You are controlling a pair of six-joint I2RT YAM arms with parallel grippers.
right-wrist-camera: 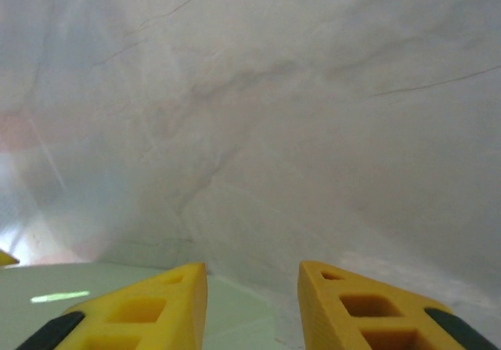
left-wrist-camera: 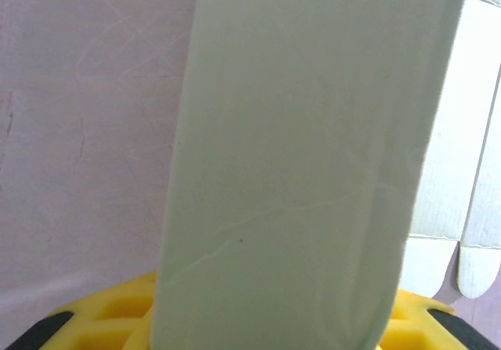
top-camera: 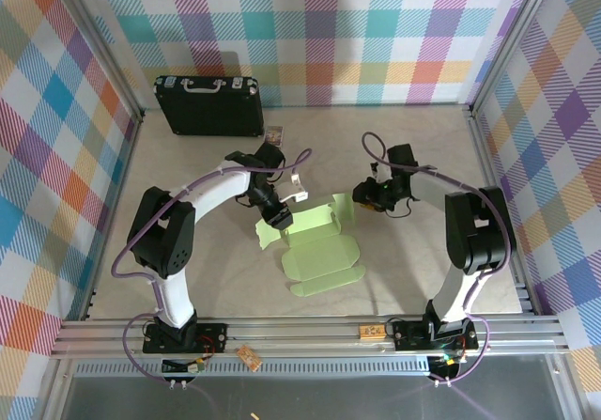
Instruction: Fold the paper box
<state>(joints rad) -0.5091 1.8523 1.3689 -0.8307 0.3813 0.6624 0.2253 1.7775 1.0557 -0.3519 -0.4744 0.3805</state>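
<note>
Left gripper (top-camera: 275,217) is closing on a side flap of the paper box (top-camera: 322,260), the card standing up between its fingers. Right gripper (right-wrist-camera: 252,272): jaws apart, nothing clamped, opposite flap just beneath its tips. Finish your left pinch and close the right squarely on the flap's edge.

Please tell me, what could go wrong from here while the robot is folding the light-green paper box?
1. A tall flap of the paper box stands across the left fingers and shows faint wrinkles; pushing on it may crease the thin card away from its fold line.
2. The right fingers stand apart with nothing between them, the card just below; they may close on air.
3. The rest of the sheet lies loose on the table and may slide.
</note>
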